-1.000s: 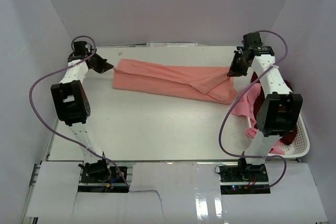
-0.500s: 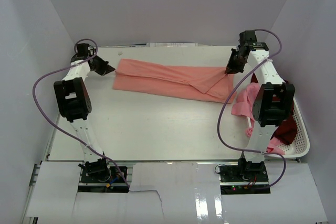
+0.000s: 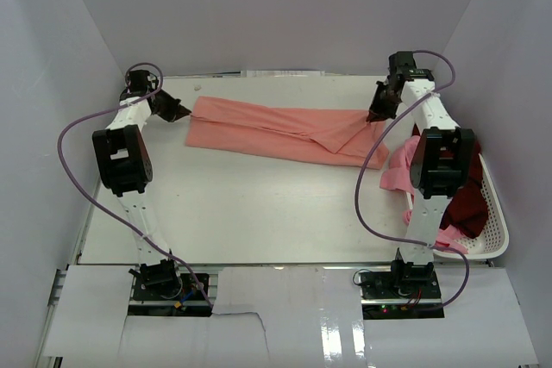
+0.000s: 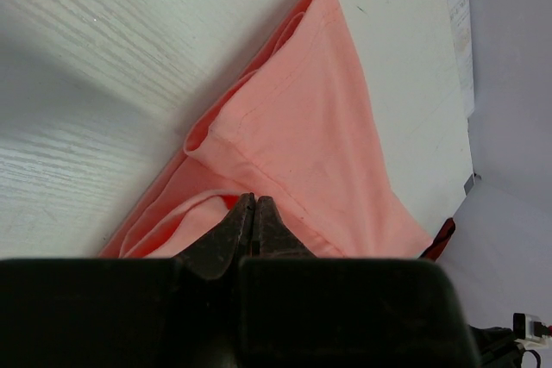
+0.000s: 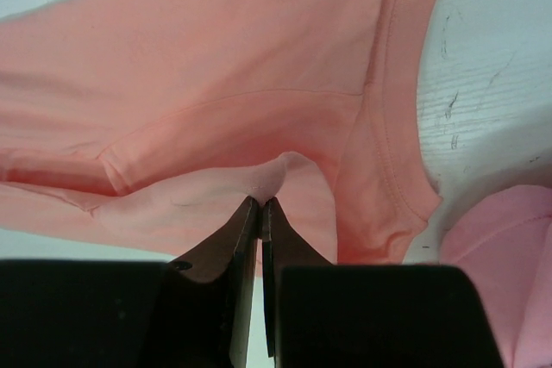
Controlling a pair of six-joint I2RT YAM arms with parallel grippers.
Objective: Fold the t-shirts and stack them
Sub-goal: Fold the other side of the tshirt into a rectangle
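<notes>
A salmon-pink t-shirt (image 3: 276, 131) lies folded in a long band across the far part of the table. My left gripper (image 3: 183, 112) is shut on its left end; the left wrist view shows the closed jaws pinching the cloth (image 4: 293, 152). My right gripper (image 3: 377, 117) is shut on its right end, a fold of cloth (image 5: 285, 174) pinched and lifted between the tips. A lighter pink t-shirt (image 3: 398, 171) hangs over the basket's rim, and a dark maroon one (image 3: 470, 204) lies inside the basket.
A white slotted basket (image 3: 493, 213) stands at the table's right edge, beside the right arm. The table's far edge and back wall are close behind the shirt. Side walls stand close to both arms.
Both grippers have come down a little and the shirt lies much as it did before. The right arm has moved left over the basket, showing more of the maroon shirt.
</notes>
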